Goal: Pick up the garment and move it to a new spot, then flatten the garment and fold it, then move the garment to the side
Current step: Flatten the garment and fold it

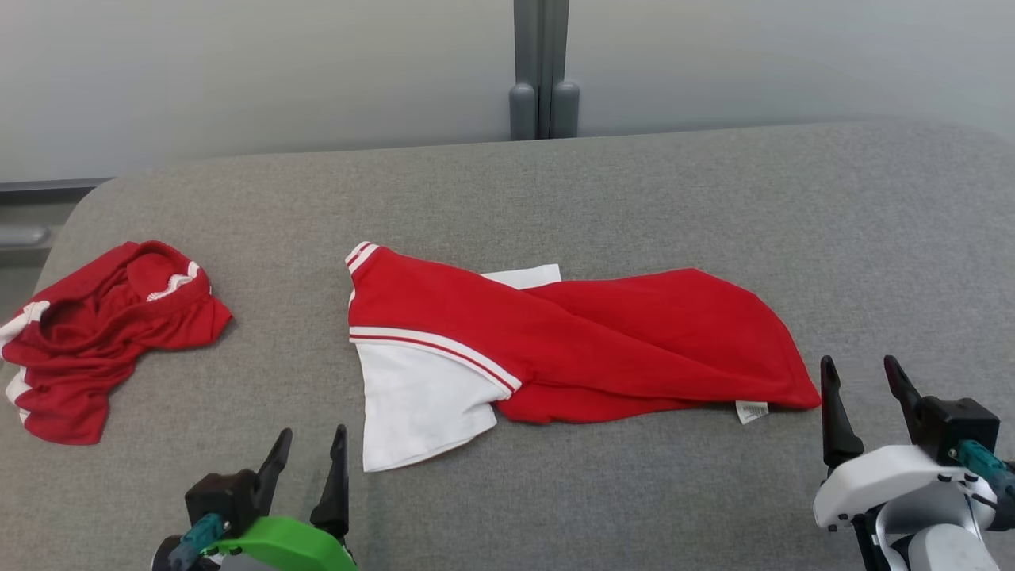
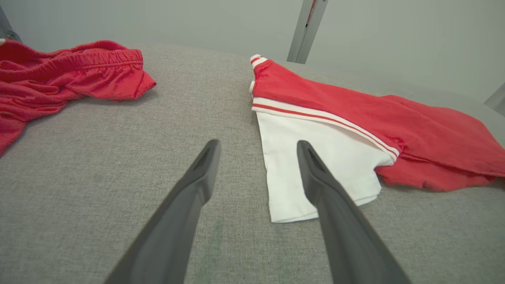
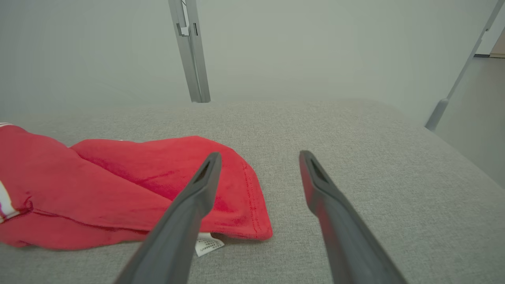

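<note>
A red garment (image 1: pixel 587 345) with white sleeves and striped trim lies loosely twisted across the middle of the grey cushioned surface (image 1: pixel 555 198); a white care label sticks out at its right hem. The left wrist view has its white sleeve (image 2: pixel 315 165) just ahead of the fingers. My left gripper (image 1: pixel 312 444) stands open near the front edge, left of that sleeve, holding nothing. My right gripper (image 1: pixel 860 374) stands open just right of the garment's right hem (image 3: pixel 244 197), apart from it.
A second red garment (image 1: pixel 103 333), crumpled, with a white-trimmed waistband, lies at the surface's far left edge; it also sits at the upper left in the left wrist view (image 2: pixel 71 75). A grey post (image 1: pixel 543 71) stands behind the surface against a pale wall.
</note>
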Motion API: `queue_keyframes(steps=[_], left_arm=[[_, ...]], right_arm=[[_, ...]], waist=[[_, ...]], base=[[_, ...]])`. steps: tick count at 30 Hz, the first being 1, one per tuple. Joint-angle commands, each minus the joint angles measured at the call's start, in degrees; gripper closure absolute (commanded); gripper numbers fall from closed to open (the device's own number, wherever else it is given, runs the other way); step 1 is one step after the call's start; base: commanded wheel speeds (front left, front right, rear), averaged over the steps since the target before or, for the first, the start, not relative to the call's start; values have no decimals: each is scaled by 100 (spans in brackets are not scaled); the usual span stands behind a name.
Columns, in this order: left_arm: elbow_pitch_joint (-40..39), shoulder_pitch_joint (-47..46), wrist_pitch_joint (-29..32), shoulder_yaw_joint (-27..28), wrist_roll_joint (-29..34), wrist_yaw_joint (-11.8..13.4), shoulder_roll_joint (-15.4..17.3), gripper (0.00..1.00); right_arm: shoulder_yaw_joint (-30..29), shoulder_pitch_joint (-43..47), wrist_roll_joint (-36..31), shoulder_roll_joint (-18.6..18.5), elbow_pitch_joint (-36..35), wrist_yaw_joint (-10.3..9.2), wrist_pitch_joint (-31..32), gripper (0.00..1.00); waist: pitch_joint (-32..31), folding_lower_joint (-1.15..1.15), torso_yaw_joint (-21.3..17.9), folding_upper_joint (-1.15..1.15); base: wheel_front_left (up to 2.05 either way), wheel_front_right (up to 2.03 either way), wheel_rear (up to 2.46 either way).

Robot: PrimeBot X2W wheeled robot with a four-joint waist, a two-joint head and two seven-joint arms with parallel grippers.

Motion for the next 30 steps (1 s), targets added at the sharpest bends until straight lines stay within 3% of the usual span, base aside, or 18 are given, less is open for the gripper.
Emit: queue_keyframes(steps=[1, 11, 30], left_arm=[[171, -201, 124, -73, -96, -12, 29, 0], [1295, -955, 1220, -525, -523, 1, -139, 0], [2019, -1383, 1625, -1027, -859, 37, -227, 0]], right_arm=[[-15, -142, 45, -14, 68, -6, 178, 0], [-52, -853, 79, -14, 913, -6, 1493, 0], [-187, -1475, -150, -10, 1995, -6, 1810, 0]], waist=[[109, 0, 0, 0], [472, 0, -135, 0], [862, 0, -110, 0]], base=[[0, 0, 0], [0, 0, 0], [0, 0, 0]])
